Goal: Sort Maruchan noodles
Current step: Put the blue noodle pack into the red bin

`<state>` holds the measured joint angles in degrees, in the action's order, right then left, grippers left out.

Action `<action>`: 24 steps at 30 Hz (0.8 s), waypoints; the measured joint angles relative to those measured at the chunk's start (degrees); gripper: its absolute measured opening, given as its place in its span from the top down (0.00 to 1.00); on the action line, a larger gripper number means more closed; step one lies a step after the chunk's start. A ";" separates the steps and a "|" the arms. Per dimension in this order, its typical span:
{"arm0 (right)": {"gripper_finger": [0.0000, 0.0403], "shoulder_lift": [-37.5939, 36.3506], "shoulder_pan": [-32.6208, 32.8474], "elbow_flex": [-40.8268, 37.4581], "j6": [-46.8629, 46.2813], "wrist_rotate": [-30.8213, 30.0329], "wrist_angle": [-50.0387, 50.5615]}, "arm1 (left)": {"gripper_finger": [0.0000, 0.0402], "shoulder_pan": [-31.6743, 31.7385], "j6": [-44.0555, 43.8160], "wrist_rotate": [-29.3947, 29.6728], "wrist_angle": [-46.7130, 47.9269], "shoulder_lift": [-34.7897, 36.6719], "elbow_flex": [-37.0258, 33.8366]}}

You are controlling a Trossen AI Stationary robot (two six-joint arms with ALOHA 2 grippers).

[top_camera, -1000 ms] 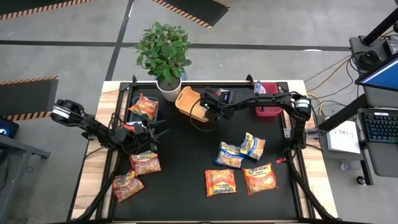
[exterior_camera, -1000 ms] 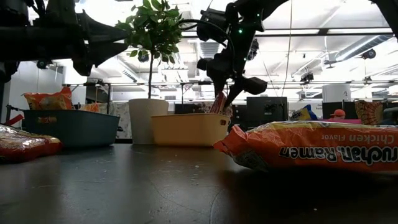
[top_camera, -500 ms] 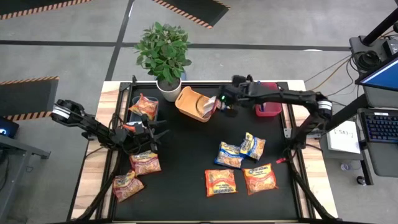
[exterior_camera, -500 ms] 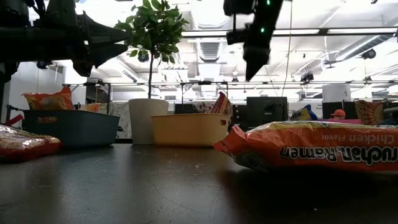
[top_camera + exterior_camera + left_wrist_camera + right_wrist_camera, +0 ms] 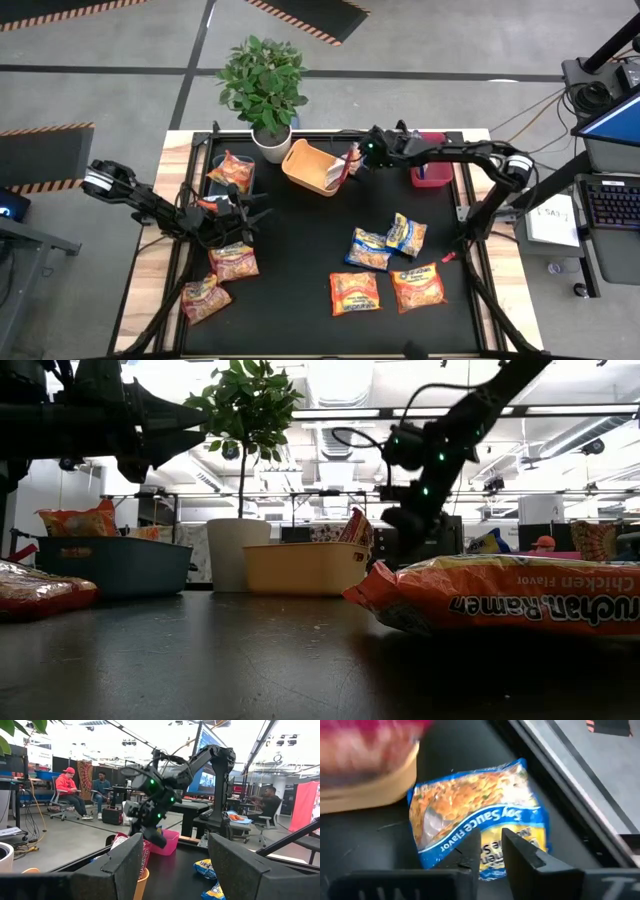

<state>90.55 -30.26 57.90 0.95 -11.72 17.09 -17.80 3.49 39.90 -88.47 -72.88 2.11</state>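
The noodles are small flat crinkly packets. On the black mat (image 5: 300,260) five lie near my right arm: two blue-and-yellow ones (image 5: 388,241) side by side, two orange ones (image 5: 385,289) below them in the high view, and a third blue-and-yellow one under my right gripper, beside the orange bin. Two more orange packets (image 5: 220,279) lie on my left side, and one orange packet (image 5: 231,170) sits in the dark teal bin (image 5: 218,160). A pinkish-red packet (image 5: 349,160) stands tilted at the edge of the orange bin (image 5: 308,167), beside the potted plant (image 5: 264,88).

My right gripper (image 5: 366,152) is in the air just beside this pinkish-red packet, between the orange bin and the red bin (image 5: 432,176). I cannot tell if its fingers are apart or together. My left gripper (image 5: 250,212) waits above the left side of the mat, with its fingers spread wide and nothing between them.

The right wrist view shows what the high view does not: one blue packet (image 5: 479,835) reads "Soy Sauce Flavor". The low view shows "Chicken Flavor" on a near orange packet (image 5: 500,595). The left wrist view shows people (image 5: 65,787) sitting in the room behind.
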 joint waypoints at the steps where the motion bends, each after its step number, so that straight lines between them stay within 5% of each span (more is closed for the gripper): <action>1: 0.87 0.29 0.03 -0.96 0.02 0.18 -1.23 | 0.48 0.00 0.00 0.00 -0.02 0.00 0.00; 7: 0.97 1.39 0.90 -4.79 -0.08 0.19 -6.05 | 0.48 0.00 0.02 0.00 0.09 0.00 0.00; 17: 0.98 6.02 5.04 -5.03 -4.32 1.44 -6.74 | 0.48 0.00 -0.04 0.00 0.15 0.00 0.00; 24: 0.98 3.27 14.77 -4.33 -12.33 17.81 -6.84 | 0.48 0.00 -1.69 -0.42 0.51 -0.31 0.77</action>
<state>93.82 -15.49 53.58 -11.38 6.09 10.25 -17.80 1.80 39.48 -87.96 -73.19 2.88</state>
